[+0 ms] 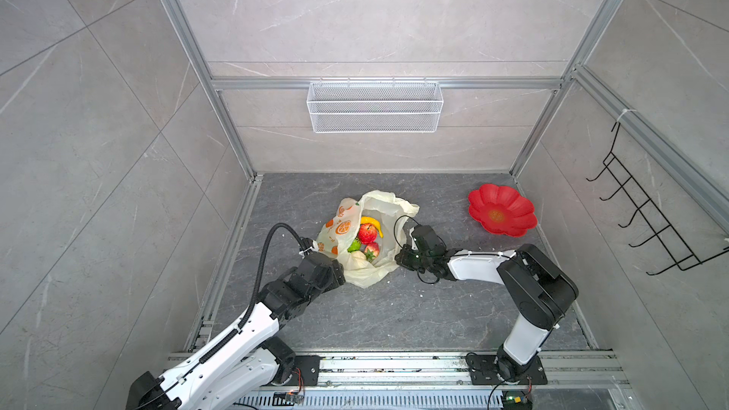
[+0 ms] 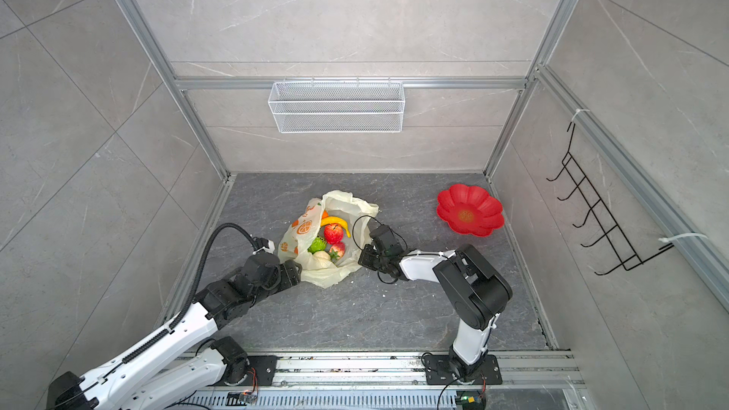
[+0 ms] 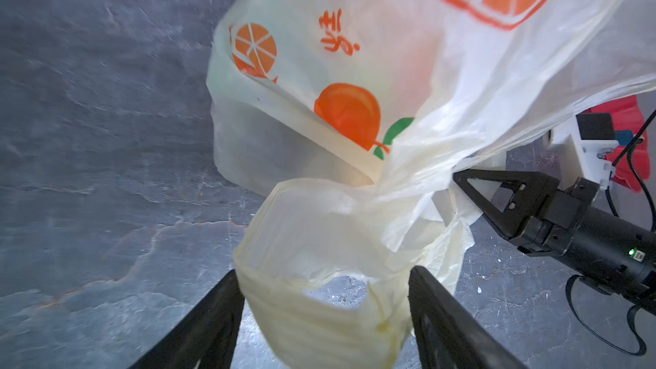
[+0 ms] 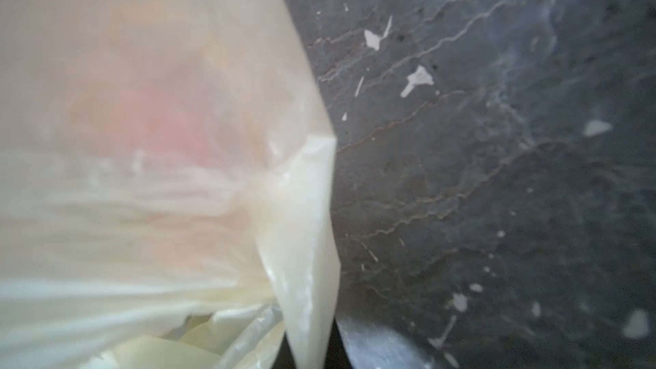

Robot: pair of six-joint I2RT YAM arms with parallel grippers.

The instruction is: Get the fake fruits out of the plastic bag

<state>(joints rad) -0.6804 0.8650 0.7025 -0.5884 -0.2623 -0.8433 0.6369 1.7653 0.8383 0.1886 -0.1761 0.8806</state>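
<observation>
Where the bag lies: you see the plastic bag (image 1: 347, 222) crumpled on the dark stone floor (image 1: 394, 309), left of centre in both top views, its mouth gaping upward.
Fruit: every piece you can see sits inside the bag. A yellow banana (image 1: 372, 223) lies at the far side, with a red apple (image 1: 367, 233) just beside it. A smaller red fruit (image 1: 372, 248), a green bumpy fruit (image 1: 354, 245) and a beige round one (image 1: 357, 256) cluster nearer your arms.
Your left gripper (image 3: 324, 271): at the bag's near-left corner its jaws stand wide apart. In the left wrist view a loop handle of the bag droops between the two black fingers (image 3: 213, 314), and nothing is clamped.
Your right gripper (image 3: 458, 179): it is pressed closed on the bag's right-hand rim, its tips pinching a fold of film. The left half of the right wrist view is filled with blurred cream plastic, a pink shape glowing through it.
Plate: the red flower-shaped plate (image 1: 501, 211) rests near the right wall, well apart from the bag.
Backdrop: a white wire-mesh basket (image 1: 374, 106) hangs on the rear wall.
</observation>
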